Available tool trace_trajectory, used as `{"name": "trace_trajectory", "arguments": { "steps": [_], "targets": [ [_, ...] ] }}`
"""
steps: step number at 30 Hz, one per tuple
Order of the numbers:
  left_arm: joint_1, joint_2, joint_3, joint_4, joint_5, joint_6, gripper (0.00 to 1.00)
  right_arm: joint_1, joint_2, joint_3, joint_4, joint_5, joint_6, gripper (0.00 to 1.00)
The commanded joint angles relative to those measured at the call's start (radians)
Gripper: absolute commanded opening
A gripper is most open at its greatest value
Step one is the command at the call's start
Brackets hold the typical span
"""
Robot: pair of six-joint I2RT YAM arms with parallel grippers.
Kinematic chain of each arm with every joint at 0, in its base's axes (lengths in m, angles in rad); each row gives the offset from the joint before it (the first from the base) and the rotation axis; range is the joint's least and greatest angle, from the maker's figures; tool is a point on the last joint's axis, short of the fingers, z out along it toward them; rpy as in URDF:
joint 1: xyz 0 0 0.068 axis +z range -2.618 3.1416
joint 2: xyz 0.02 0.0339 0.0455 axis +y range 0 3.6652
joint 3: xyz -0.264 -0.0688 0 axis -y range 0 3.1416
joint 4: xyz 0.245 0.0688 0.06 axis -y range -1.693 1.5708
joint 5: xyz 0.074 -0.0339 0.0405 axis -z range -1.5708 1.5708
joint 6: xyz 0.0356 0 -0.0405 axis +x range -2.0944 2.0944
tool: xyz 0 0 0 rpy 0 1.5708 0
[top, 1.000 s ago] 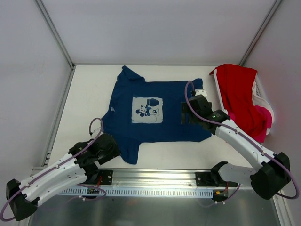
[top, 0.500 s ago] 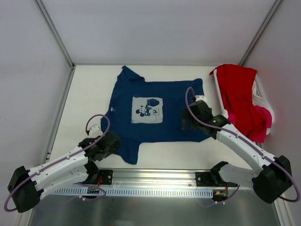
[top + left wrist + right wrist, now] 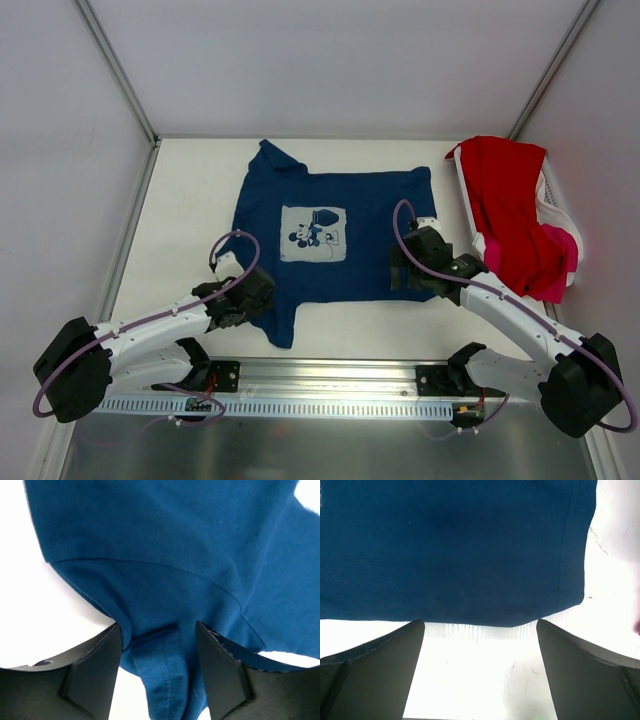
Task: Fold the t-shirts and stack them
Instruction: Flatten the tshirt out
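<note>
My left end effector [image 3: 157,630] has reached the navy t-shirt [image 3: 350,200] sleeve, narrowing, grip unclear; right end effector [image 3: 480,625] waits wide at the hem, ready to fold.

No words, numbers or brand marks can be read anywhere. The navy t-shirt [image 3: 370,230] bears a pale square print [image 3: 313,234] of a cartoon mouse, with no legible lettering in it.
</note>
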Motion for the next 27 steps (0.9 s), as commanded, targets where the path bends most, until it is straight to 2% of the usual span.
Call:
{"name": "trace_trajectory", "arguments": {
  "steps": [1, 7, 9, 11, 12, 13, 15, 20, 23, 27],
  "targets": [
    [-0.012, 0.003, 0.028, 0.041, 0.038, 0.028, 0.57, 0.005, -0.026, -0.002, -0.018, 0.024, 0.019, 0.99],
    [-0.012, -0.023, 0.026, 0.04, 0.039, 0.059, 0.43, 0.003, -0.019, -0.002, -0.007, 0.024, 0.021, 1.0],
    [-0.012, -0.029, 0.028, 0.04, 0.052, 0.073, 0.43, 0.003, -0.013, -0.001, -0.007, 0.019, 0.021, 0.99],
    [-0.012, -0.046, 0.032, 0.04, 0.082, 0.094, 0.54, 0.003, -0.01, -0.001, -0.009, 0.018, 0.022, 0.99],
    [-0.012, -0.056, 0.034, 0.04, 0.093, 0.102, 0.65, 0.005, -0.007, -0.001, -0.009, 0.016, 0.022, 0.99],
    [-0.012, -0.07, 0.036, 0.038, 0.107, 0.109, 0.84, 0.005, -0.009, -0.001, -0.01, 0.015, 0.022, 0.99],
    [-0.012, -0.128, 0.042, 0.012, 0.134, 0.12, 0.97, 0.006, -0.01, -0.002, -0.01, 0.01, 0.021, 1.0],
    [-0.012, -0.274, 0.059, -0.095, 0.11, 0.12, 0.99, 0.005, -0.007, -0.002, -0.007, 0.005, 0.024, 0.99],
    [-0.012, -0.308, 0.071, -0.117, 0.107, 0.117, 0.99, 0.006, -0.001, -0.002, -0.004, -0.001, 0.024, 0.99],
    [-0.012, -0.313, 0.108, -0.123, 0.176, 0.116, 0.99, 0.008, 0.004, -0.001, -0.009, -0.004, 0.026, 0.99]
  ]
}}
